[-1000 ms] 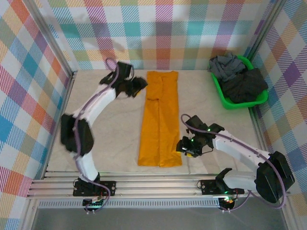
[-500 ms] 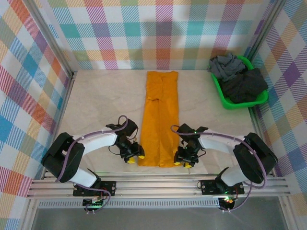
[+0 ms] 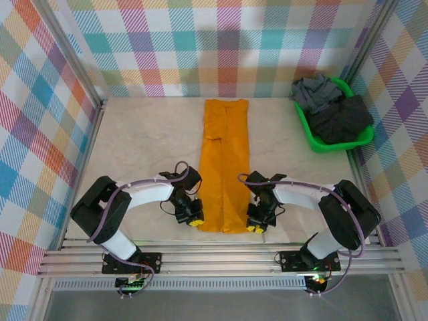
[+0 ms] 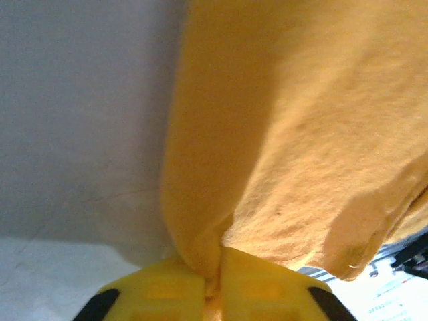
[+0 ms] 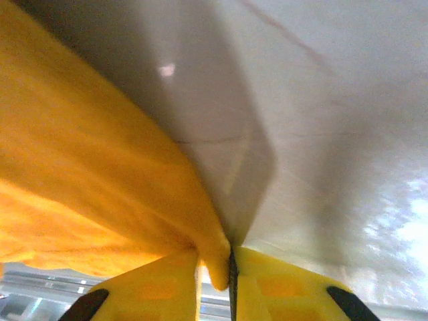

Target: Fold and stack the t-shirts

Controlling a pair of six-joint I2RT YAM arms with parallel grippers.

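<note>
- Fingers [image 4: 167,294] on the left gripper [image 4: 212,275] are clamped on the near-left corner of the orange shirt [image 3: 224,160]; cloth bunches up straight out of the pinch.
- Right gripper [image 5: 215,267] is likewise closed on the near-right corner. Just a small nub of hem sits in its bite, so we'd call that grip thin.
- Orange shirt lies as a long narrow strip from upper centre to lower centre of the top view, with both grippers at its lower end.
- Grey shirt [image 3: 314,90] and charcoal shirt [image 3: 344,120] are piled in the basket [image 3: 302,127], upper right, well apart from the arms.
- We read the step as: lift the near edge and carry it to the far edge, halving the strip.
- Risk: the thin right bite slips once cloth weight comes on. One corner drops and the fold goes skewed.
- Risk: arms rising at unequal height or pace would twist the strip and misalign the edges.
- Risk: either pinch may hold the top layer alone; we can't tell from the wrist views. If so, the layers peel apart on lift.
- Risk: carrying too low over the table [image 3: 147,134] would drag and rumple the far half.
</note>
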